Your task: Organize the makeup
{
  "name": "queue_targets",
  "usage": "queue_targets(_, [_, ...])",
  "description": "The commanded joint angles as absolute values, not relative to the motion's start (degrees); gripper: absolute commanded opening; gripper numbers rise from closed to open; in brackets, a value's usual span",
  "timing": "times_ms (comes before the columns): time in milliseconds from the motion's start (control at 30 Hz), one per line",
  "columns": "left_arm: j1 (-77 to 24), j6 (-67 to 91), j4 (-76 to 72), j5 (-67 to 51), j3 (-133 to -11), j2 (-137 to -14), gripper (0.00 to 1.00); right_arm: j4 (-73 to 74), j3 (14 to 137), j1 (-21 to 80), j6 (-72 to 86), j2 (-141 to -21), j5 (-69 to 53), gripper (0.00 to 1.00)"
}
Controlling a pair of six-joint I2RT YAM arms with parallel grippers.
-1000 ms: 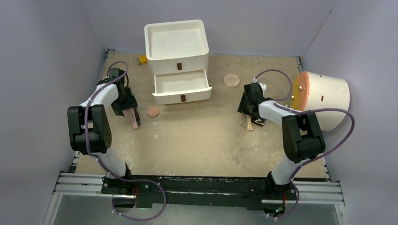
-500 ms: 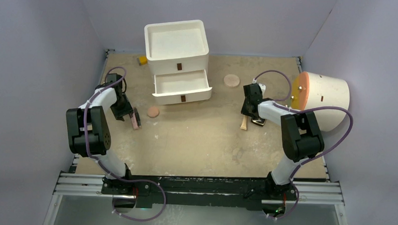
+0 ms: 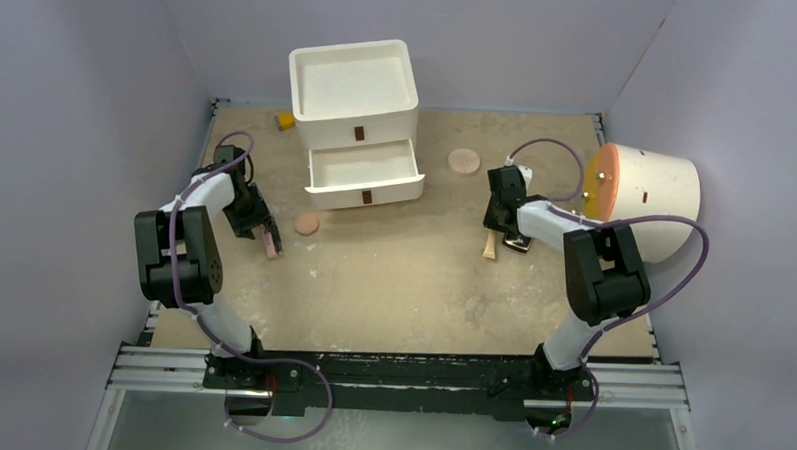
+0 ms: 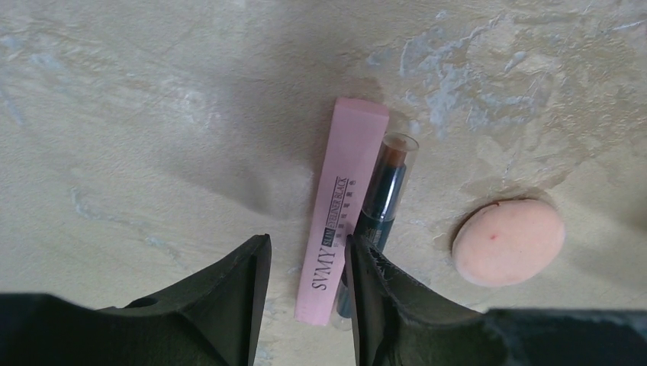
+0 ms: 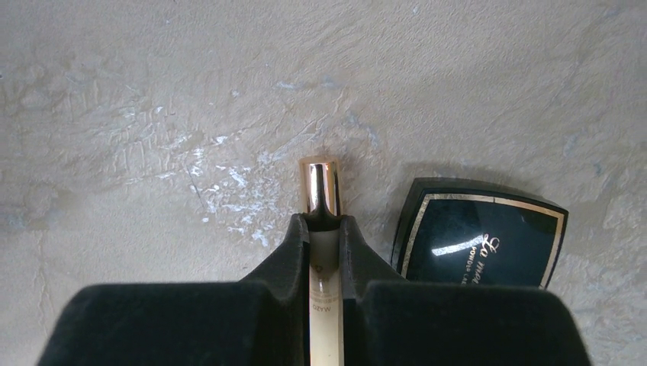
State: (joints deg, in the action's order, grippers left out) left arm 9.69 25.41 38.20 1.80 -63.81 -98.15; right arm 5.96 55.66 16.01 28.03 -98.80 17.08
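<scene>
My left gripper [image 3: 258, 226] [image 4: 305, 242] is open just above the table. The near end of the slim pink stick [image 4: 345, 206] [image 3: 271, 244] lies between its fingers. A black pencil [image 4: 385, 191] lies against the stick, partly under the right finger. A round peach disc [image 4: 507, 242] [image 3: 306, 224] lies just beside them. My right gripper [image 3: 494, 226] [image 5: 324, 223] is shut on the tan tube [image 5: 320, 187] [image 3: 489, 248], whose gold cap sticks out past the fingertips. The black square compact [image 5: 481, 242] [image 3: 519, 243] lies right beside it. A second peach disc [image 3: 464, 160] lies further back. The white patterned box is out of view.
A white two-drawer unit [image 3: 363, 134] stands at the back centre, its lower drawer [image 3: 364, 170] pulled open. A small yellow block [image 3: 285, 121] lies to its left. A big cream cylinder with an orange face [image 3: 646, 194] lies at the right wall.
My right gripper has closed on the tan tube. My left gripper has come down and edged to the front along the pink stick, which has barely moved.
</scene>
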Motion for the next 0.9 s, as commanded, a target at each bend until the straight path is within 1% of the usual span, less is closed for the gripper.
queue_targets(0, [10.1, 24.0, 36.7, -1.9, -65.7, -100.1, 0.44, 7.3, 59.8, 17.1, 26.2, -93.0, 20.0, 0.0])
queue_targets(133, [10.1, 23.6, 36.7, -2.4, -65.3, -101.0, 0.43, 7.5, 62.8, 19.3, 24.2, -87.4, 22.3, 0.0])
queue_targets(267, [10.1, 23.2, 37.0, -0.1, -64.4, -101.3, 0.4, 4.7, 65.5, 20.7, 22.3, -83.1, 22.6, 0.0])
queue_targets(400, [10.1, 22.9, 37.4, -0.1, -64.2, -102.7, 0.28, 2.3, 71.3, 22.5, 19.1, -81.6, 20.2, 0.0])
queue_targets(567, [10.0, 22.5, 38.3, -0.1, -64.6, -104.4, 0.02, 0.4, 80.1, 24.3, 17.7, -86.4, 12.4, 0.0])
queue_targets(600, [10.0, 22.5, 38.3, -0.1, -64.7, -104.3, 0.0, 0.3, 81.6, 24.5, 17.9, -87.7, 10.8, 0.0])
queue_targets(767, [10.0, 22.2, 38.3, -0.1, -64.8, -102.9, 0.0, -2.8, 86.8, 25.8, 18.7, -93.2, 5.4, 0.0])
queue_targets(867, [10.0, 22.2, 38.7, 1.5, -66.2, -101.2, 0.0, -4.1, 88.7, 27.0, 18.8, -95.9, 4.4, 0.0])
